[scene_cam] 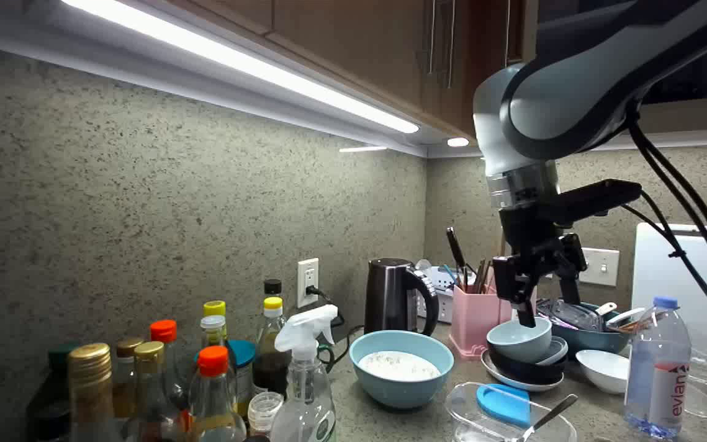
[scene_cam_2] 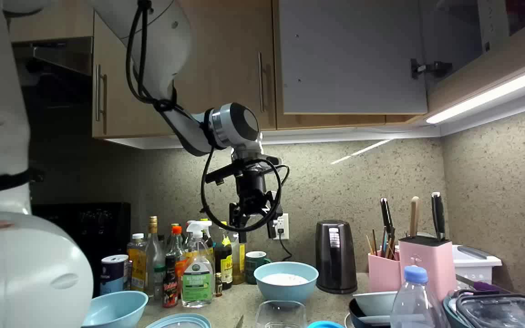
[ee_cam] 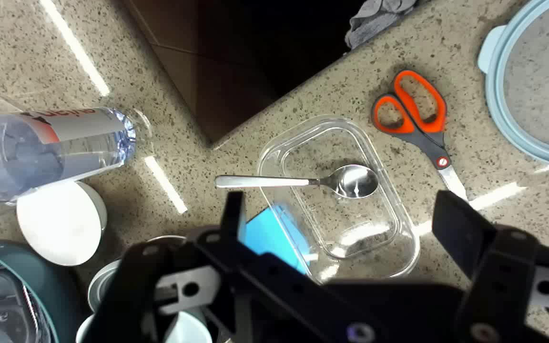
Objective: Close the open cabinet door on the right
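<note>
The cabinet door (scene_cam_2: 353, 54) stands open on the upper cabinets in an exterior view, its pale grey inner face and a hinge at its right edge showing. In an exterior view its dark brown outer face (scene_cam: 493, 31) shows beside the arm, with a thin vertical handle; the arm hides part of that area. My gripper (scene_cam: 548, 307) points down, well below the door and apart from it, above the counter; it also shows in an exterior view (scene_cam_2: 257, 232). In the wrist view the gripper (ee_cam: 343, 221) has its fingers wide apart with nothing between them. The door is out of the wrist view.
Below the gripper are a clear container (ee_cam: 331, 190) with a spoon (ee_cam: 298, 182), and scissors (ee_cam: 417, 114). A water bottle (scene_cam: 660, 368), stacked bowls (scene_cam: 520, 341), kettle (scene_cam_2: 336, 255), pink knife block (scene_cam_2: 429, 269) and several sauce bottles stand on the counter. A white cutting board (scene_cam: 691, 276) stands upright.
</note>
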